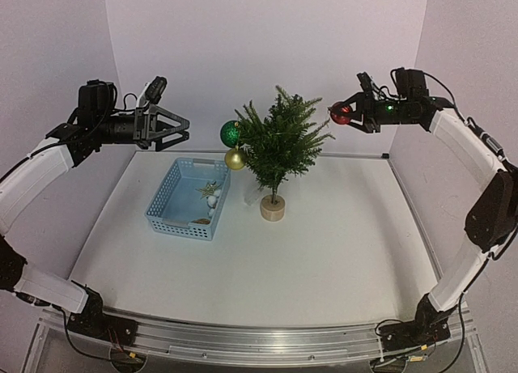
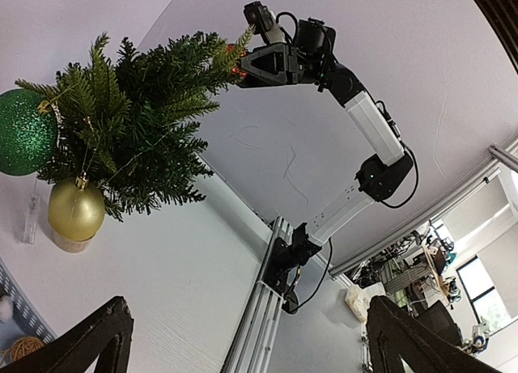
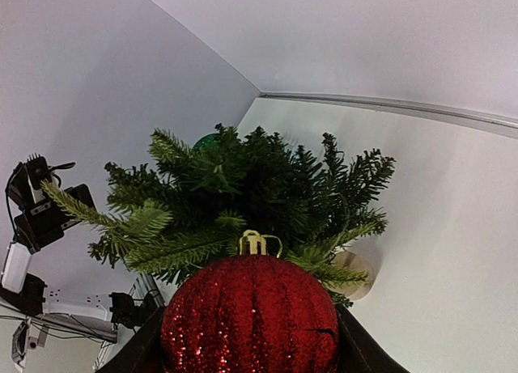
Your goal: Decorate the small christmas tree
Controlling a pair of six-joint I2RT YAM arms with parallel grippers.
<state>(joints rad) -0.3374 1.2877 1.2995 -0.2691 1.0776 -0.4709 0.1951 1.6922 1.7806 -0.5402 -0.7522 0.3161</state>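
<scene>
Right tool [image 1: 343, 114]: clenched on a red bauble [image 3: 251, 316], held high at the tree's right side.
Left tool [image 1: 186, 129]: released, empty, above the far-left corner.
Small christmas tree [image 1: 279, 142]: upright on the counter [image 1: 324, 243], near the middle.
Done: green bauble [image 1: 231, 133] and gold bauble [image 1: 235, 158] hang on its left.
Left: red bauble unhung; probably the basket pieces too.
Blue basket [image 1: 182, 225]: between tree and left edge; holds white balls [image 1: 213, 201], a gold sprig-like piece [image 1: 209, 188] and a brown ball [image 1: 201, 221].

Both arms are raised high with bent elbows, reaching inward. The left hand [image 1: 184, 132] points right, its 2 fingers spread wide apart. The right hand [image 1: 344, 113] points left, clamped around a red glitter bauble [image 3: 251, 316].
</scene>
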